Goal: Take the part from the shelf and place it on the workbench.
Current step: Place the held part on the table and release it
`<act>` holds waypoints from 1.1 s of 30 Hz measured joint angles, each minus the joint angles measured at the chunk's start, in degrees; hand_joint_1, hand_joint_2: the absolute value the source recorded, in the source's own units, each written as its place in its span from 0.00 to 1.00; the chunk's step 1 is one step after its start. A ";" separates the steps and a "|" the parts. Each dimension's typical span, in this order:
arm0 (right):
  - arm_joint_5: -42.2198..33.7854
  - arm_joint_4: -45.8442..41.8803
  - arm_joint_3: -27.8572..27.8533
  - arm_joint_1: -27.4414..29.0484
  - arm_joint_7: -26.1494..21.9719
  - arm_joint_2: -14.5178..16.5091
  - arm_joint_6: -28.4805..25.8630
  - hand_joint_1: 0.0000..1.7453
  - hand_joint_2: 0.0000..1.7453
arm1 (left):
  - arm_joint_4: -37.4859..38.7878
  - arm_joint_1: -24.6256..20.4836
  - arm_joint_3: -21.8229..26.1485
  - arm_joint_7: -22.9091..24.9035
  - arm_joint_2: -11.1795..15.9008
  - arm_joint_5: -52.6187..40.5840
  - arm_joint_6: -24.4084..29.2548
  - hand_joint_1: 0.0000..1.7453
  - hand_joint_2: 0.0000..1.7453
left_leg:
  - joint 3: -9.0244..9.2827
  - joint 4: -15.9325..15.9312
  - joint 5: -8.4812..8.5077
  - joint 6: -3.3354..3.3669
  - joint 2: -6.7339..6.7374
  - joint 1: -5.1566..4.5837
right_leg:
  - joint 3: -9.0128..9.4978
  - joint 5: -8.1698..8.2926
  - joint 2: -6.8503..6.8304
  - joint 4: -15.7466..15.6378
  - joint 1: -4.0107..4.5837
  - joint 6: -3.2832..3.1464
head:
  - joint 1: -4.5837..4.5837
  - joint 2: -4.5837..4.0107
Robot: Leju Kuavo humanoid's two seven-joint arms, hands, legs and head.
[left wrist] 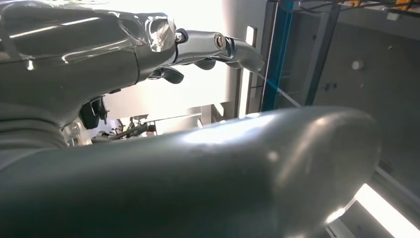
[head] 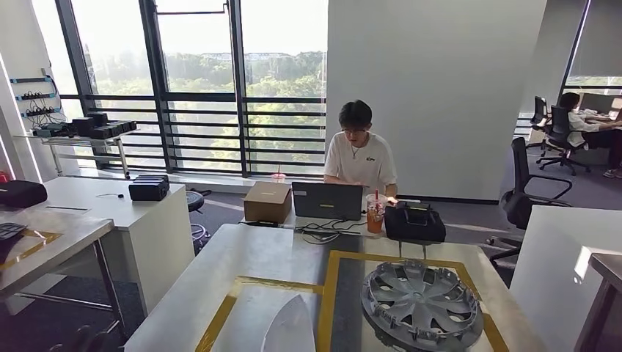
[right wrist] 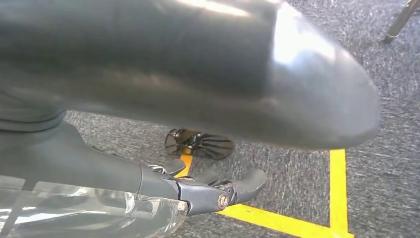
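Silver hubcap (head: 422,306) (lower right of the frame) lies on the workbench (head: 264,253); both hands' (left wrist: 218,47) (right wrist: 218,191) fingers spread, empty; placement seemingly done.

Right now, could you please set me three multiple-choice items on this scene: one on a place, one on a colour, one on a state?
1. Where does the hubcap lie?
A. on the workbench
B. on the floor
C. on a chair

2. What colour is the tape on the workbench?
A. blue
B. yellow
C. red

3. How is the laptop?
A. shut
B. open
C. upside down

Answers: 1 A, it rests flat inside the taped frame; 2 B, yellow strips border it; 3 B, its lid stands up before the person.
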 joint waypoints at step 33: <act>-2.98 -0.23 -0.23 0.53 0.55 1.01 1.44 0.00 0.00 | -0.81 0.54 -1.38 -0.02 1.20 -1.40 1.27 0.00 0.00 | -0.24 -1.20 2.30 -0.81 0.14 0.09 | 1.91 -0.15 0.04 -2.54 0.44 -1.31 | -0.09 -0.01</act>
